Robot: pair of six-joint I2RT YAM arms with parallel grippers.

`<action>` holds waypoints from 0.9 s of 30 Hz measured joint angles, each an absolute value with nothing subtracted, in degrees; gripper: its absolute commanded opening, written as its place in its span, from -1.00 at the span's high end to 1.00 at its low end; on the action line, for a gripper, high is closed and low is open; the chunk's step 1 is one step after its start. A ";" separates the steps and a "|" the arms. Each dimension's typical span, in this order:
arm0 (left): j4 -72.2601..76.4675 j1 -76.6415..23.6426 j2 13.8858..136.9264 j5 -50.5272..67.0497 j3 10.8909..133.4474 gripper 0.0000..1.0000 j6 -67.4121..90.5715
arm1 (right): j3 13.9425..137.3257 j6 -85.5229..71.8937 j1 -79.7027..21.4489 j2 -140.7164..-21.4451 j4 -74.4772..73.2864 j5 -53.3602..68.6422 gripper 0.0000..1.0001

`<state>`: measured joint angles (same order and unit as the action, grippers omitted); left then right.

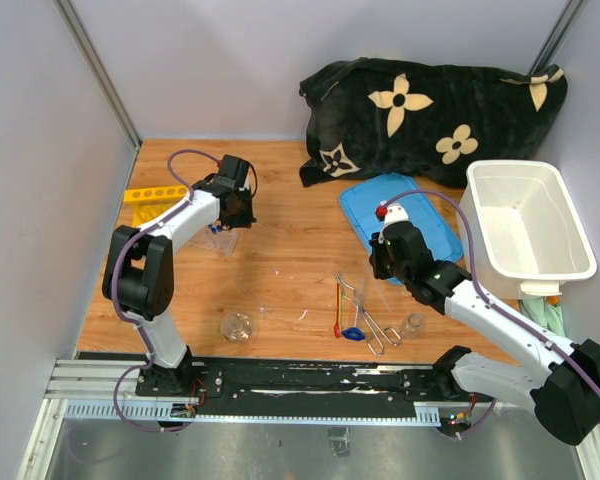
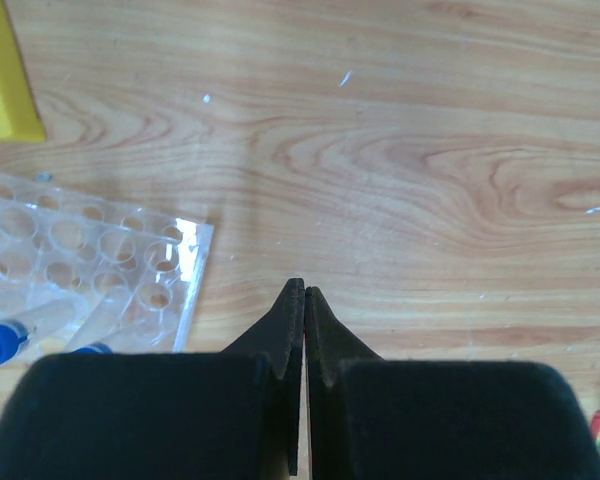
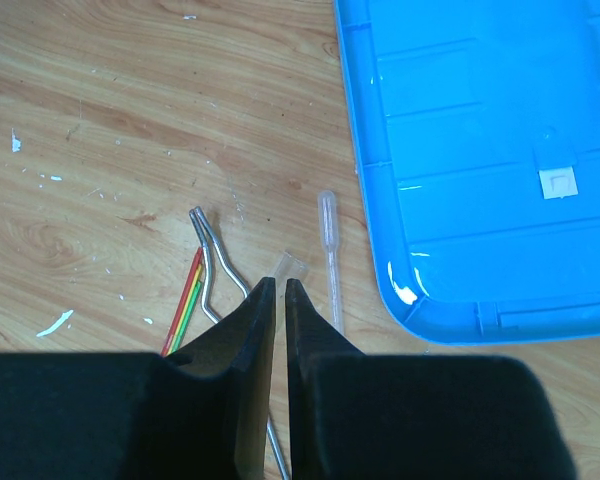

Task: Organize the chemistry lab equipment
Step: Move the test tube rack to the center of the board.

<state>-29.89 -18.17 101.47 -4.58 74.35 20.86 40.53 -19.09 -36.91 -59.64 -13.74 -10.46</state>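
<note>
The wooden worktop (image 1: 300, 270) carries everything. At its far side lies a black cloth with cream flowers (image 1: 430, 110). On the right stands a white tub (image 1: 525, 230), and its blue lid (image 1: 365, 210) lies flat just beside it.

The left arm reaches to the far left corner. The left gripper (image 2: 305, 290) is fully closed and holds nothing; it hangs over bare wood. The right gripper (image 3: 277, 285) is almost closed, with only a thin slit between its fingers, and it is empty too. It hangs above the near-left edge of the lid.

The lab equipment is spread in two groups:

- **Far left:** the yellow tube rack (image 1: 155, 195) lies at the far left. Near it is a clear holed tray (image 2: 90, 270) with blue-capped test tubes (image 2: 0, 345) lying on it, just left of the left gripper.
- **Near side:** a glass flask (image 1: 237, 326) stands alone near the front edge. To its right the metal tongs (image 1: 365, 310) and the red-handled spatula (image 1: 338, 305) lie side by side, close under the right gripper. A small beaker (image 1: 412, 324) stands to the right of the tongs.

A thin clear pipette (image 3: 330, 250) lies on the wood between the tongs and the lid – it touches neither.
</note>
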 measured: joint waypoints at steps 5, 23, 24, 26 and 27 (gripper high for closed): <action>-31.20 -18.09 101.14 -5.69 73.54 0.99 20.91 | 40.53 -19.11 -36.91 -59.64 -13.56 -10.44 0.81; -34.85 -18.09 107.22 -16.62 75.85 0.99 19.73 | 37.93 -19.09 -36.91 -57.21 -13.56 -11.03 0.81; -35.00 -18.09 107.22 -17.69 76.16 0.98 19.53 | 37.93 -19.09 -36.91 -57.21 -13.54 -11.03 0.81; -35.22 -18.09 107.22 -19.53 76.71 0.98 19.25 | 37.93 -19.09 -36.91 -57.19 -13.52 -11.03 0.81; -35.38 -18.09 107.24 -20.43 76.95 0.98 19.07 | 37.93 -19.09 -36.91 -57.19 -13.54 -11.05 0.81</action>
<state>-35.38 -18.09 107.24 -20.43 76.95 19.07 37.93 -19.09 -36.91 -57.19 -13.54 -11.05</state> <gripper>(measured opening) 0.011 0.095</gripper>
